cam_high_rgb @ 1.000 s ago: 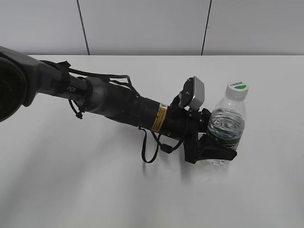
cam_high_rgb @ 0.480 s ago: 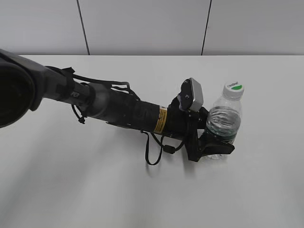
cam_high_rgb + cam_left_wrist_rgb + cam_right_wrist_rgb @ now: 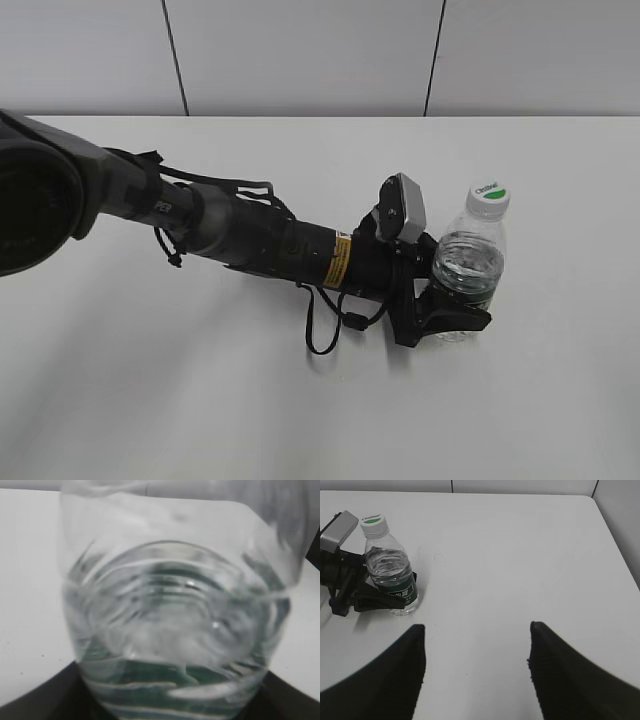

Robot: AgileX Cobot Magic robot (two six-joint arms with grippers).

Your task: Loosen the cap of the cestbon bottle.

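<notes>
Fingers (image 3: 455,318) of our left gripper (image 3: 450,300) clamp the lower body of the cestbon bottle (image 3: 468,275), which stands upright on the white table (image 3: 200,400); since a second ago, arm and bottle have slid slightly leftward and down in the exterior view. We count one bottle and one cap (image 3: 489,199), seated on its neck. Our right gripper (image 3: 476,655) hovers well apart from the bottle, fingers spread, holding nothing
</notes>
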